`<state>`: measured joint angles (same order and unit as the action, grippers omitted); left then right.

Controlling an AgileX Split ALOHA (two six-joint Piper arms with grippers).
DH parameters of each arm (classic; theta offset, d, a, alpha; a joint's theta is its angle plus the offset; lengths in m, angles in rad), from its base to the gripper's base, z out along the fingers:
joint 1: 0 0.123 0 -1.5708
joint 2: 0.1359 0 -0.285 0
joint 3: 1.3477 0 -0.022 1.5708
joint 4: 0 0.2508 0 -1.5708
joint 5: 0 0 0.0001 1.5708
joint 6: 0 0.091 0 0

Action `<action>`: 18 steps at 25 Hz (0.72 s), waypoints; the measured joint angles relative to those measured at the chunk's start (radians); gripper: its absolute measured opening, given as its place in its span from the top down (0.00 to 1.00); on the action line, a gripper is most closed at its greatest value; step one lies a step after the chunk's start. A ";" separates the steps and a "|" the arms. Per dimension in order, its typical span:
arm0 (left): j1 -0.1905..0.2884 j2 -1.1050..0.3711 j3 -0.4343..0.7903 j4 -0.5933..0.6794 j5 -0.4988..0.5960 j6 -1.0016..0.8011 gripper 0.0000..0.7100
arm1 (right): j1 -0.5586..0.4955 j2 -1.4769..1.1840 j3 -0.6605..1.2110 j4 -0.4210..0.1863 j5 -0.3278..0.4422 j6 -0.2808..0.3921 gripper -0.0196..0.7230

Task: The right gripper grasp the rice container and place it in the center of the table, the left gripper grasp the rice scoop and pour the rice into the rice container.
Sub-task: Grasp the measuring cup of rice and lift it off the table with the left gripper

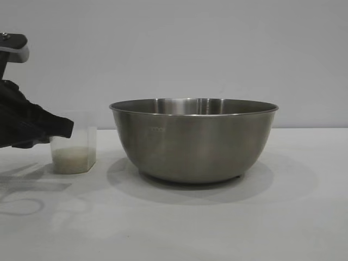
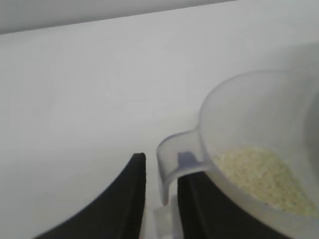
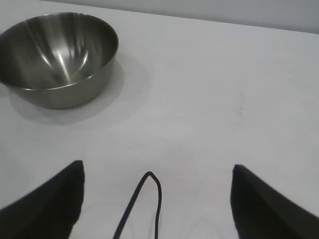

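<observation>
The rice container, a large steel bowl, stands empty at the middle of the white table; it also shows in the right wrist view. The rice scoop, a translucent cup, stands on the table left of the bowl with rice in its bottom. My left gripper is at the scoop's handle. In the left wrist view the gripper straddles the loop handle, narrowly open, with a small gap on one side; rice shows inside. My right gripper is wide open and empty, away from the bowl.
A thin black cable loops over the table between my right gripper's fingers. A plain grey wall stands behind the table. The right arm is out of the exterior view.
</observation>
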<state>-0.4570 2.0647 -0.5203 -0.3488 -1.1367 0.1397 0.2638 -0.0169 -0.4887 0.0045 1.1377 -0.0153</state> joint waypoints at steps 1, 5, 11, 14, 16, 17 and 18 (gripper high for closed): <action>0.000 0.000 0.000 0.002 0.000 0.008 0.88 | 0.000 0.000 0.000 0.000 0.000 0.000 0.20; 0.000 0.000 -0.004 0.025 0.000 0.050 1.00 | 0.000 0.000 0.000 0.000 0.000 0.000 0.20; 0.000 -0.018 -0.010 0.025 0.002 0.092 1.00 | 0.000 0.000 0.000 0.000 0.000 0.000 0.20; 0.000 -0.072 -0.010 0.024 0.006 0.132 1.00 | 0.000 0.000 0.000 0.000 0.000 0.000 0.20; 0.000 -0.125 -0.010 0.024 0.006 0.167 1.00 | 0.000 0.000 0.000 0.000 0.000 0.000 0.20; 0.000 -0.147 -0.011 0.024 0.006 0.187 1.00 | 0.000 0.000 0.000 0.000 0.000 0.000 0.20; 0.000 -0.172 -0.012 0.030 0.006 0.214 1.00 | 0.000 0.000 0.000 0.000 0.000 0.000 0.20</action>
<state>-0.4570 1.8922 -0.5327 -0.3184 -1.1306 0.3540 0.2638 -0.0169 -0.4887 0.0045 1.1377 -0.0153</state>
